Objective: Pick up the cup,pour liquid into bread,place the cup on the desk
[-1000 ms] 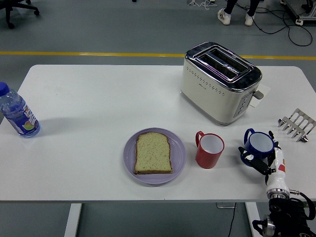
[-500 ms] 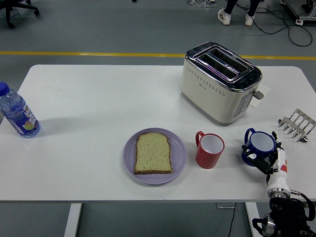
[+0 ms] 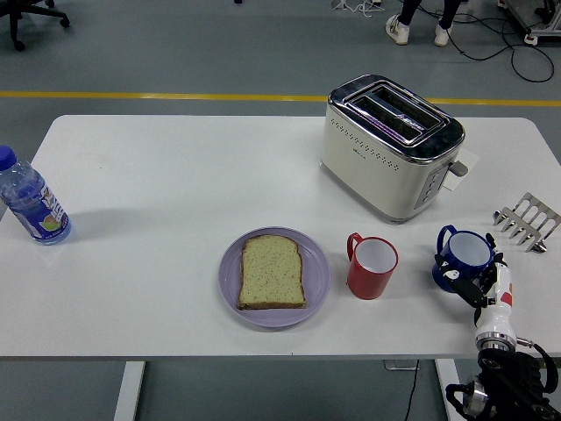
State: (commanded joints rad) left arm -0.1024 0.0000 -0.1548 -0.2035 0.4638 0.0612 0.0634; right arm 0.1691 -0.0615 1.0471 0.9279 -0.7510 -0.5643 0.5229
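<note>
A blue cup with one handle (image 3: 466,250) stands on the white table at the right, near the front edge. My right hand (image 3: 465,282) comes up from the lower right corner, and its black fingers (image 3: 449,279) curl round the cup's near side and hold it. A red mug (image 3: 373,266) stands empty to the left of the blue cup. Further left, a slice of bread (image 3: 272,272) lies flat on a lilac plate (image 3: 317,274). My left arm does not show.
A cream and chrome toaster (image 3: 390,145) stands behind the cups. A metal toast rack (image 3: 529,221) sits at the right edge. A blue-capped water bottle (image 3: 33,202) stands at the far left edge. People's feet show on the floor beyond the table.
My right hand and the blue cup have shifted slightly to the right together. The red mug, bread and plate have not moved.
</note>
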